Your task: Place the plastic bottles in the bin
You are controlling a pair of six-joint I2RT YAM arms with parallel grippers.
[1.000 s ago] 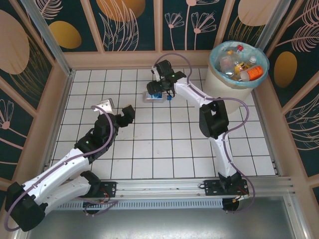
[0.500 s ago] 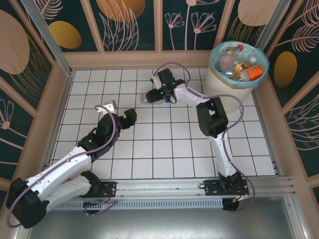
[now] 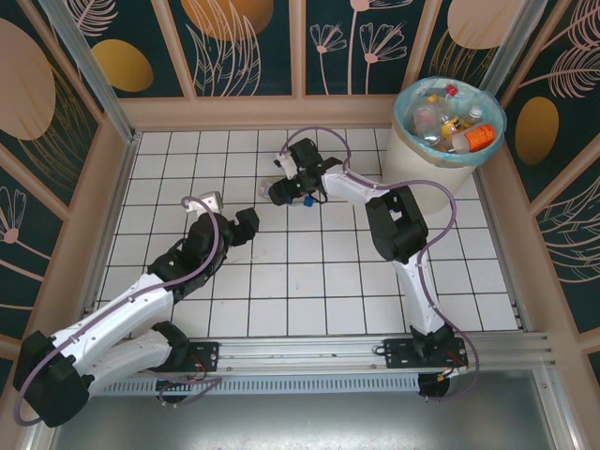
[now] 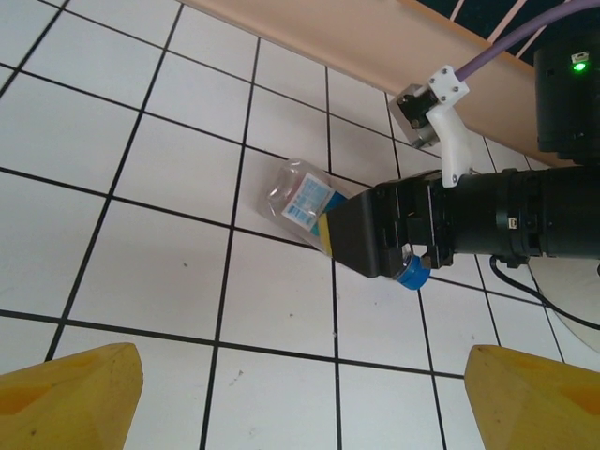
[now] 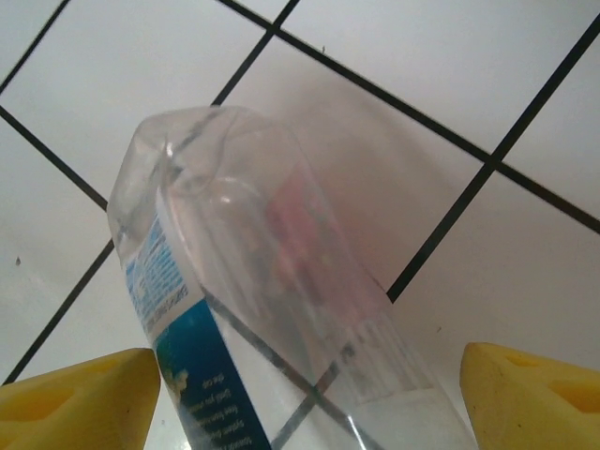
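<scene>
A clear plastic bottle (image 4: 298, 199) with a blue label and blue cap (image 4: 412, 275) is at the far middle of the tiled floor, base pointing left. My right gripper (image 3: 282, 190) is open over it, its yellow fingers (image 5: 80, 394) on either side of the body (image 5: 281, 281). From the left wrist, the black finger (image 4: 370, 234) covers the bottle's neck end. My left gripper (image 3: 246, 225) is open and holds nothing, a tile or so short of the bottle; its yellow fingertips (image 4: 70, 394) stand wide apart. The cream bin (image 3: 412, 155) with a turquoise liner stands at the far right, with several bottles (image 3: 469, 138) in it.
A low wooden rim (image 3: 253, 114) and patterned walls enclose the white tiled floor (image 3: 309, 281). The right arm's elbow (image 3: 394, 225) and purple cable (image 3: 441, 202) stretch between the bottle and the bin.
The right gripper came down toward the bottle and turned a little, still open. The left arm moved down a little, its jaws narrowing slightly.
</scene>
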